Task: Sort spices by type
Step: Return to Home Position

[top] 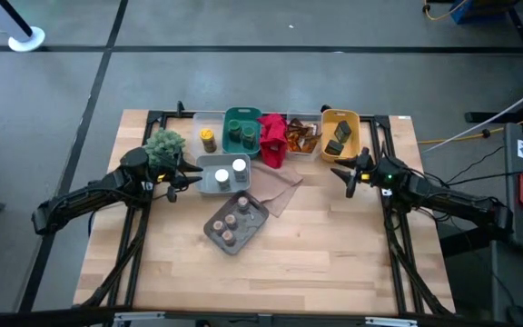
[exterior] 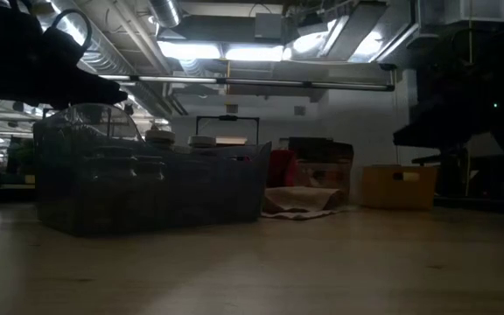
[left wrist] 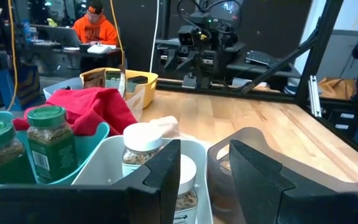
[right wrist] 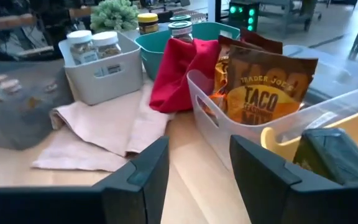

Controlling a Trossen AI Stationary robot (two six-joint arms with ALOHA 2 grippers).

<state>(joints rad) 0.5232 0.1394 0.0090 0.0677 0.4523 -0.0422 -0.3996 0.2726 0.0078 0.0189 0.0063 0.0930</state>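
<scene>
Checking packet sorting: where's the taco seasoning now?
High view: taco seasoning packet in the clear bin, back right, between red cloth and yellow bin.

- The counter is pale wood in joined strips, smooth with a soft sheen.
- The white bin and teal bin are opaque plastic, smooth and matt.
- The clear bin is glossy see-through plastic.
- The grey tray is smoky, translucent plastic.
- The red cloth is soft, matt, creased fabric.
- The tan sheet is matt and folded; cloth or paper, unclear.
- The orange-brown packets are smooth and printed, with a slight sheen.
- The jars in the teal bin have clear glossy walls and ridged green lids.
- The fingers of the right gripper look like matt black plastic.
</scene>
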